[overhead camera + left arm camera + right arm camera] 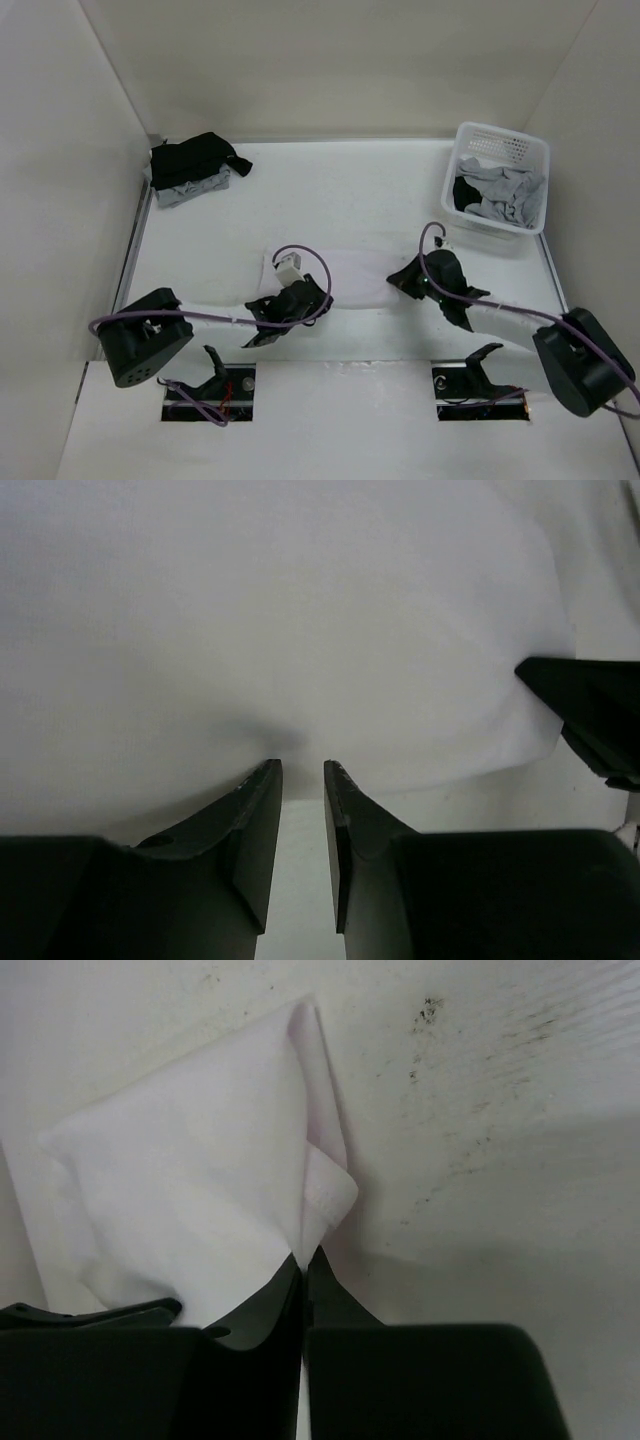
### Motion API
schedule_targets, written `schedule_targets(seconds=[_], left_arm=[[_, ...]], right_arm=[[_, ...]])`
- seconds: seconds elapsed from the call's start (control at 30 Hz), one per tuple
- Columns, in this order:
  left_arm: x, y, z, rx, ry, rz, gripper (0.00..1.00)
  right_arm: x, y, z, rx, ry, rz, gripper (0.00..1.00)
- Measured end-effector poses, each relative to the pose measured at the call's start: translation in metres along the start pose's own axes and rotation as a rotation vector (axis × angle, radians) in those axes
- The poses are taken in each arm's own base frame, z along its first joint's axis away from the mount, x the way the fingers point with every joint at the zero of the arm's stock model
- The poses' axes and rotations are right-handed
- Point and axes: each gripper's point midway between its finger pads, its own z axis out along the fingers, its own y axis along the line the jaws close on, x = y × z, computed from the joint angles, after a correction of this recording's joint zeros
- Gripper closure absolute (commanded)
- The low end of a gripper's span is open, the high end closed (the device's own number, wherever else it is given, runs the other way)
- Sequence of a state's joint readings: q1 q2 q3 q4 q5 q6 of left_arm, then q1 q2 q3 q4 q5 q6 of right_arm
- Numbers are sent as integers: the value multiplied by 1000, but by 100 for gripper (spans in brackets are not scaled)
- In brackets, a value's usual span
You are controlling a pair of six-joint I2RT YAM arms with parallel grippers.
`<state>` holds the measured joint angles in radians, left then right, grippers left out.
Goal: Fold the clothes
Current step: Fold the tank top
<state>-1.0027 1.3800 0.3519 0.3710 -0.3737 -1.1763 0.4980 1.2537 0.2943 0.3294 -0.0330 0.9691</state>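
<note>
Both arms stooped low over desk (340, 190); right tool (303, 1256) pinching tank top (355, 272) corner, left tool (300, 768) narrowly parted, grip untellable; garment's long axis left-right.

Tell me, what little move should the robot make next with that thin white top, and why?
Probably close the left claw on the near edge of the thin white fabric tank top: its jaws stand slightly apart there, while the right claw pinches a corner.

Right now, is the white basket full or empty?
Partly full: the basket holds crumpled grey and black clothes; its back wall shows above them.
</note>
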Motion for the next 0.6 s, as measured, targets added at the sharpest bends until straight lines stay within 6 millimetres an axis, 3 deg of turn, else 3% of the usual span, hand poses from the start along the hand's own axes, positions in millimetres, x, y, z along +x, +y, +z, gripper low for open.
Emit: schedule_targets(seconds=[0.13, 0.23, 0.33, 0.43, 0.6], left_arm=[[5, -20, -18, 74, 11, 4, 71], [-7, -38, -33, 128, -15, -5, 70], [-30, -49, -45, 157, -73, -18, 70], [-64, -45, -56, 150, -157, -54, 70], [-116, -25, -77, 134, -302, -129, 70]], right_arm=[[-18, 19, -24, -63, -69, -21, 97], [-29, 34, -43, -83, -105, -70, 97], [-34, 60, -56, -94, -104, -140, 96], [-26, 93, -60, -114, -67, -211, 96], [4, 151, -39, -114, 27, -323, 95]])
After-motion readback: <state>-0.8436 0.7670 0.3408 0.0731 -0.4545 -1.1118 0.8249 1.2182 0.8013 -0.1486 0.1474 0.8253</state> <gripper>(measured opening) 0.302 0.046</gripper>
